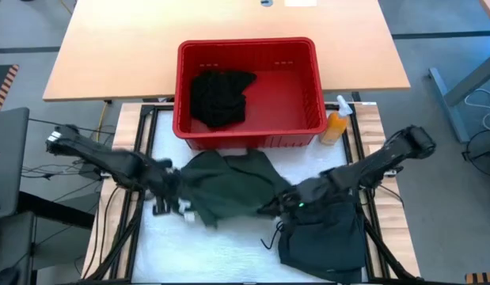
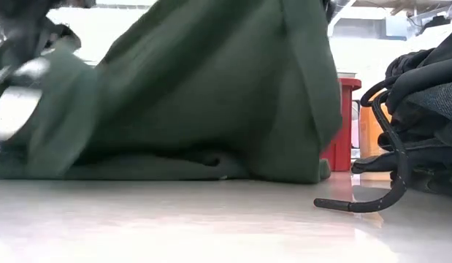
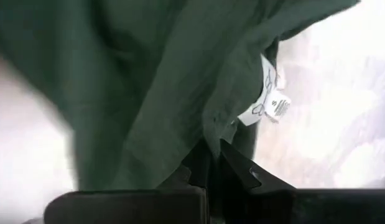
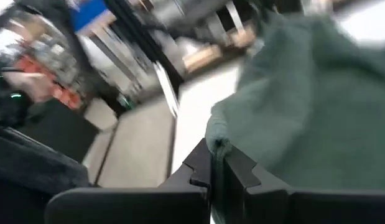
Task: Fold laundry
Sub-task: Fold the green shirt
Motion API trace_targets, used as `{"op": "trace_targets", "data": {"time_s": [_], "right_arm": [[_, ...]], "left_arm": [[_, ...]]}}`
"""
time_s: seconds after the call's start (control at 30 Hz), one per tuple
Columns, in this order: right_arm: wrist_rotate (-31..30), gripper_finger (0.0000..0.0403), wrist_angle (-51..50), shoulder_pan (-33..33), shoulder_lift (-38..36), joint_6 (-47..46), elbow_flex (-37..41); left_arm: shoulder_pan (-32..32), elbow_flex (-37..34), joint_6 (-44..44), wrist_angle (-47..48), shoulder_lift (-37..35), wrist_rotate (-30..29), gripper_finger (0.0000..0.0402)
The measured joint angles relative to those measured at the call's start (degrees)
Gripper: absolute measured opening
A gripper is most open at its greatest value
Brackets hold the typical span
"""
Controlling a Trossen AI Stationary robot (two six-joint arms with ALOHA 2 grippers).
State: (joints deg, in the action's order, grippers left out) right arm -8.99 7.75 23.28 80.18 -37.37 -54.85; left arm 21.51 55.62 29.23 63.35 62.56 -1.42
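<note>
Both arms are dark, near-black and jointed, built of slim tubular links with bulkier housings at the joints; thin black cables trail from them. The left end effector (image 3: 212, 163) and the right end effector (image 4: 216, 167) each end in two black angular fingers on a broad, flat, dark bar.

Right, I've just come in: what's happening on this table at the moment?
A two-armed robot is partway through folding laundry. Both grippers are shut on a dark green garment: the left gripper pinches one edge near its white label, the right gripper pinches the other side. Between them the cloth is lifted, its lower part trailing on the white table surface. A dark pile of clothes sits by the right arm. Behind, a red basket holds a black garment, with an orange spray bottle beside it.
</note>
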Motion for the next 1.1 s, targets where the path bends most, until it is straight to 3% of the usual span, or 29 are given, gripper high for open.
{"op": "trace_targets", "data": {"time_s": [0.13, 0.27, 0.33, 0.5, 0.7, 0.8, 0.97, 1.1], "right_arm": [[0.64, 0.0035, 0.19, -0.11, 6.08, -7.27, -0.02], [1.81, 0.0035, 2.49, -0.56, 11.37, -12.11, -0.02], [3.37, 0.0035, 5.07, -0.87, 13.38, -13.07, -0.04], [5.89, 0.0035, 8.52, -0.95, 15.89, -14.28, -0.04], [6.03, 0.0035, 9.19, -0.93, 15.09, -13.4, -0.04], [6.03, 0.0035, 9.62, -1.29, 14.63, -12.88, -0.04], [7.33, 0.0035, 9.44, -2.17, 14.63, -12.1, -0.04], [7.76, 0.0035, 9.57, -2.82, 14.63, -12.13, -0.04]], "left_arm": [[3.92, -10.25, 3.23, -11.62, 0.07, 0.1, 0.0], [7.87, -15.01, 8.66, -11.88, 0.02, -5.06, 0.0001], [9.64, -16.79, 10.74, -11.66, 0.05, -4.3, 0.001], [12.78, -18.24, 12.2, -11.85, 0.02, 0.72, 0.0072], [13.88, -15.2, 14.64, -12.17, 0.02, 1.19, 0.016], [13.87, -12.01, 11.54, -18.55, 0.0, -2.74, 0.018], [13.82, -11.36, -0.01, -41.34, 1.83, -12.77, 0.0184], [12.8, -11.72, -7.75, -46.51, 7.26, -18.02, 0.0184]]}}
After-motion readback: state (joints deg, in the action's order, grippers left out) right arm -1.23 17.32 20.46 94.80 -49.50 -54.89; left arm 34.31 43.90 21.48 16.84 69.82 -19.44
